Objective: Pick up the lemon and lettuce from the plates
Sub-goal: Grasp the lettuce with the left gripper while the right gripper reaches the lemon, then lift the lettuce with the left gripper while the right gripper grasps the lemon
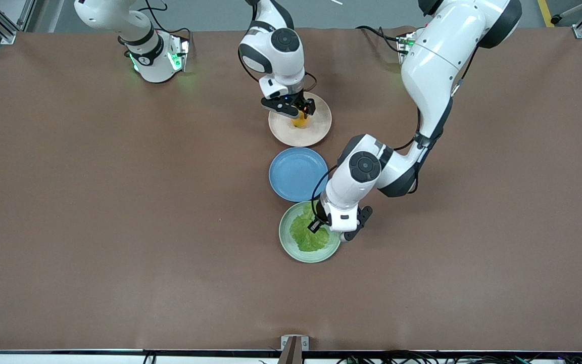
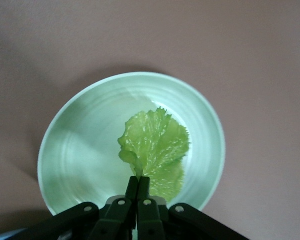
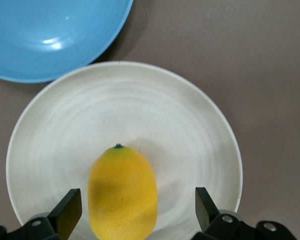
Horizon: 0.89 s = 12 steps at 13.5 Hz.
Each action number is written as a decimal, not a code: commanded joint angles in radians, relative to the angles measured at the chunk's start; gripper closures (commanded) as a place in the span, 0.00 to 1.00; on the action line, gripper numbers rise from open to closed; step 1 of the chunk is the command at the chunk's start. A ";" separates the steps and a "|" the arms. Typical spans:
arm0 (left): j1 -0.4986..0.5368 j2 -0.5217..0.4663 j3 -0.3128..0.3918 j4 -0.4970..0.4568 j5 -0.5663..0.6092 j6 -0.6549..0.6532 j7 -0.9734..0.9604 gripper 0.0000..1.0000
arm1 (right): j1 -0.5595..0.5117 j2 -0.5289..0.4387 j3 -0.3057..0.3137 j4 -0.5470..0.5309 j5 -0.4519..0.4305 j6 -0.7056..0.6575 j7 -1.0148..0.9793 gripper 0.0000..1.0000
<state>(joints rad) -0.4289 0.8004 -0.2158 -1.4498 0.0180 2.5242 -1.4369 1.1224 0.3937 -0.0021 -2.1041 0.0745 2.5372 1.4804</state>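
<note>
A: Start with the big things. What's on the table (image 1: 94, 227)?

B: Two arms reach out over the brown cover. The left arm (image 1: 422, 91) comes from its base at the top and bends down to the green plate (image 1: 291, 247), the plate nearest the front camera. The right arm (image 1: 276, 45) stands over the beige plate (image 1: 321, 126), the farthest of the three.

A: And between them?

B: A blue plate (image 1: 298, 173), bare, sits in line between the other two, just beside each. The right wrist view shows its rim (image 3: 50, 40) touching the beige plate (image 3: 190, 125).

A: Where's the lettuce?

B: The lettuce (image 1: 307, 235) lies in the green plate (image 2: 80, 150). In the left wrist view the leaf (image 2: 157, 147) spreads over the middle of the plate and toward one side of it.

A: Has the left gripper got it?

B: The left gripper (image 2: 138, 192) has its fingers (image 2: 131, 192) pressed together at the leaf's edge, pinching the lettuce. I can't tell whether the leaf is lifted off the plate.

A: The lemon?

B: The lemon (image 3: 122, 192) lies in the beige plate, a small green nub at one end. From the front it (image 1: 299, 121) shows just under the hand.

A: And the right gripper?

B: The right gripper (image 3: 135, 212) is low over the plate with its fingers (image 3: 67, 215) spread wide, one on each side of the lemon, neither touching it.
</note>
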 commanded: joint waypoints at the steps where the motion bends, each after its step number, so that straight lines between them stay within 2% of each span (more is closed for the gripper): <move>1: 0.002 -0.052 0.007 -0.009 0.026 -0.005 -0.017 1.00 | 0.030 0.010 -0.016 0.010 -0.038 0.008 0.046 0.00; 4: 0.030 -0.133 0.006 -0.012 0.025 -0.024 -0.010 1.00 | 0.040 0.033 -0.016 0.015 -0.073 0.041 0.093 0.00; 6: 0.068 -0.203 -0.005 -0.012 0.023 -0.179 0.031 1.00 | 0.043 0.053 -0.018 0.033 -0.082 0.044 0.097 0.00; 8: 0.117 -0.275 -0.008 -0.020 0.002 -0.337 0.197 1.00 | 0.049 0.080 -0.018 0.064 -0.085 0.044 0.121 0.00; 10: 0.166 -0.315 -0.008 -0.027 -0.036 -0.442 0.358 1.00 | 0.057 0.109 -0.019 0.087 -0.120 0.043 0.152 0.00; 11: 0.202 -0.341 -0.008 -0.061 -0.038 -0.471 0.447 1.00 | 0.057 0.112 -0.019 0.087 -0.143 0.043 0.158 0.06; 12: 0.234 -0.380 -0.008 -0.125 -0.039 -0.472 0.523 1.00 | 0.054 0.112 -0.018 0.087 -0.174 0.037 0.156 0.23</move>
<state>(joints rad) -0.2485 0.4917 -0.2157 -1.4625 0.0003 2.0618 -1.0430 1.1604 0.4922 -0.0053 -2.0322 -0.0423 2.5780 1.6004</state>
